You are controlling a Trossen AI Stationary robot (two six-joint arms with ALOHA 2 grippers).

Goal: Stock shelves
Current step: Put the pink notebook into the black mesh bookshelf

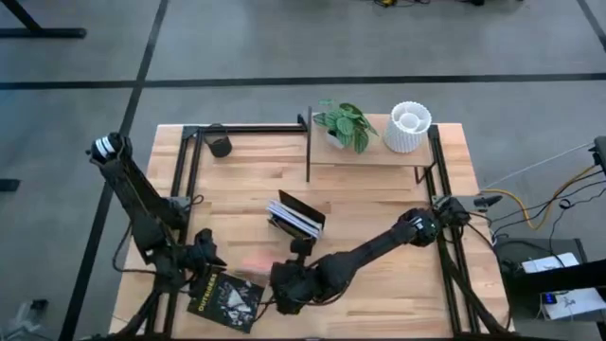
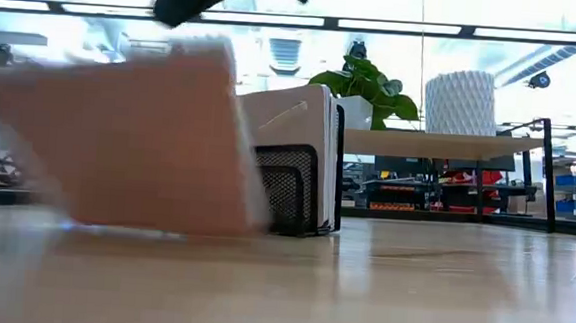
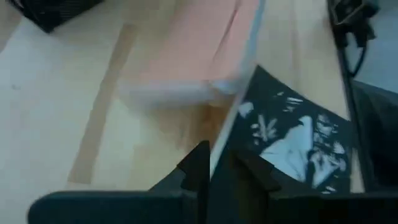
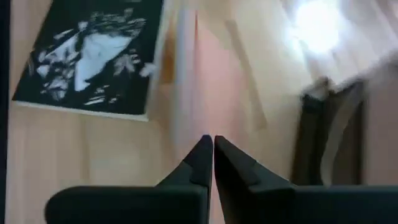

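The shelves (image 1: 371,163) stand at 1 o'clock on the table (image 1: 237,185). Right gripper (image 1: 284,296), at 6 o'clock beside the black book (image 1: 225,299), is nearly closed, empty, near a blurred pink book (image 2: 129,137). Left gripper (image 1: 203,252), at 8 o'clock, is narrow.

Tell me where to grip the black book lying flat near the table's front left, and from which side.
The black book lies flat, cover up, so no face offers a pinch from above. It is probably best taken by the edge beside the left gripper, coming in low from the left with the fingers level with the tabletop. The pink book crowds its far side.
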